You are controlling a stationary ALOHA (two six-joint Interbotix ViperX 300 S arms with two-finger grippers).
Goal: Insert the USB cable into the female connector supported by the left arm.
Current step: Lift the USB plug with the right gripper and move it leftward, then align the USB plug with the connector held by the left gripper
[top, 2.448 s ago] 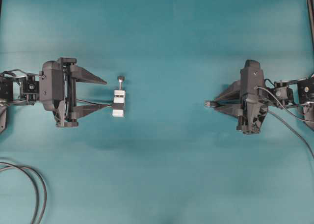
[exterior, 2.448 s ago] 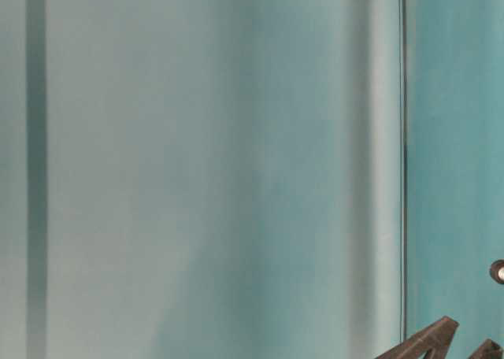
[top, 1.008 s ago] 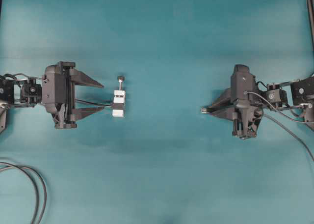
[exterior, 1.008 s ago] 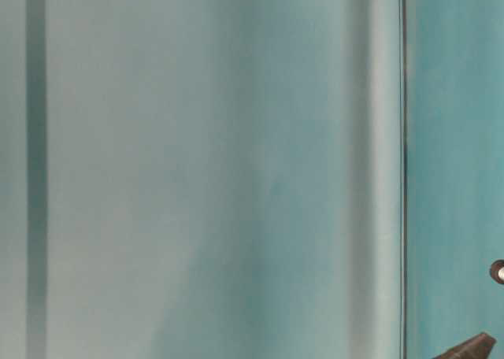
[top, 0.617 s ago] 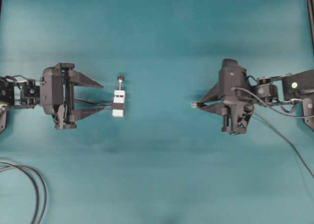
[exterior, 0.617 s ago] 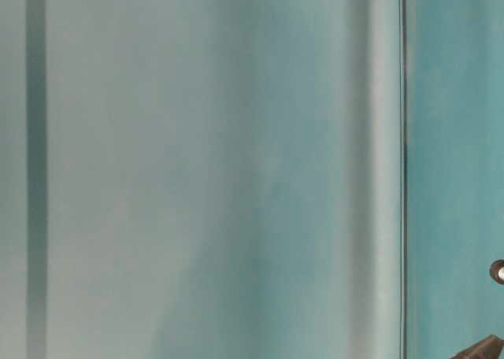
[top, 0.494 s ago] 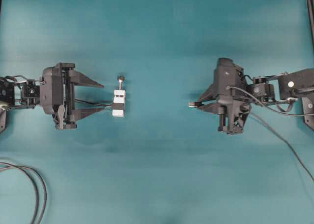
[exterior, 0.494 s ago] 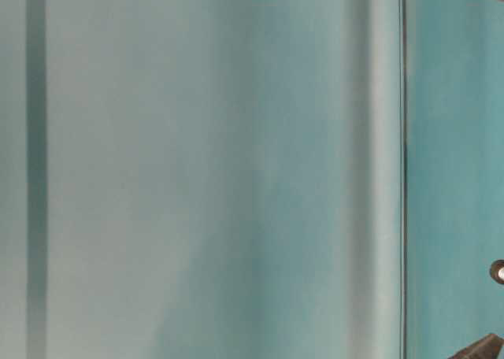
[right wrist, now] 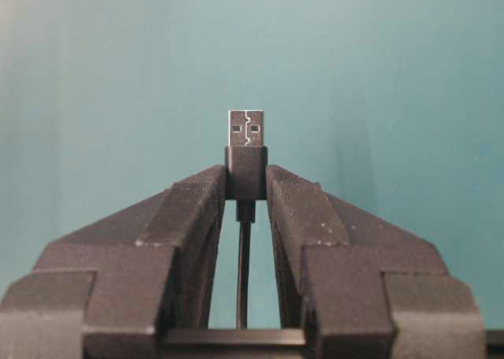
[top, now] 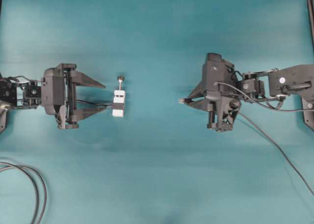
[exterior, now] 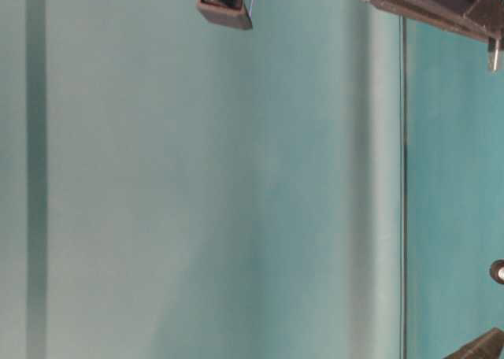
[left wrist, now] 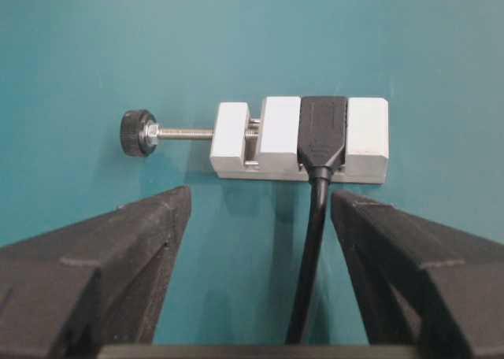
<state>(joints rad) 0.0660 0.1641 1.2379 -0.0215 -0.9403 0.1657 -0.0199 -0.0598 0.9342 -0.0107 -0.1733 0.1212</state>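
Right hand point(top: 185, 100) with USB cable point(right wrist: 246, 167) nearer female connector point(top: 118, 103).

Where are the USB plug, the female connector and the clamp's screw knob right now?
USB plug point(right wrist: 246, 128): right wrist view, on its silver tip.
Female connector point(left wrist: 323, 131): left wrist view, on its black body in the white block.
Screw knob point(left wrist: 135, 133): left wrist view, on the dark knob's side.

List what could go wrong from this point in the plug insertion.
1. The left gripper stands open and grips nothing, so the female connector in its white clamp may slide when pushed.
2. The right gripper pinches only the black body of the USB cable plug; it could tilt or slip back on contact.
3. A wide gap remains in the overhead view; small misalignment could miss the socket.
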